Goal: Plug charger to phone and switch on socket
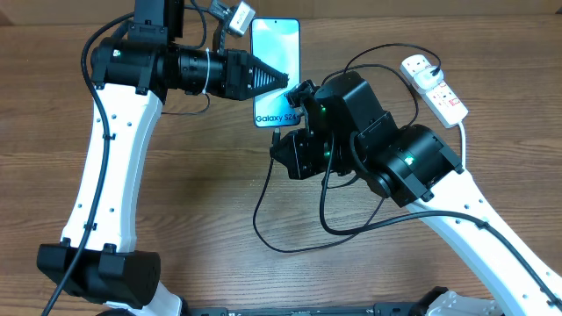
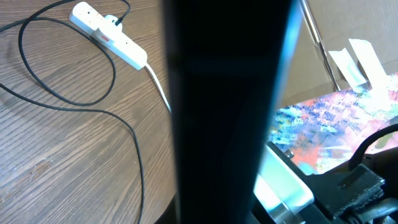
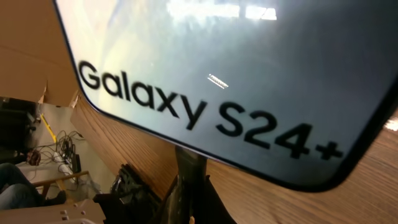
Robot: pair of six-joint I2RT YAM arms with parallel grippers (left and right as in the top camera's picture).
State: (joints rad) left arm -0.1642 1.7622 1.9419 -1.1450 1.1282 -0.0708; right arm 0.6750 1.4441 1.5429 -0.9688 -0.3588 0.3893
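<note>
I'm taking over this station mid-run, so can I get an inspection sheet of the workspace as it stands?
Surface: wood-grain table.
Job's things: phone face up, screen lit, its "Galaxy S24+" text end toward the right arm; socket at the far right, with a plug in it.
Clutter: nothing seen.
Grippers: left gripper over the phone's middle; right gripper at the phone's text end; both shut.
Cables: charger loops black across the table from the socket; thick white cord leaves the socket.
Surroundings: brown board beyond the table.
</note>
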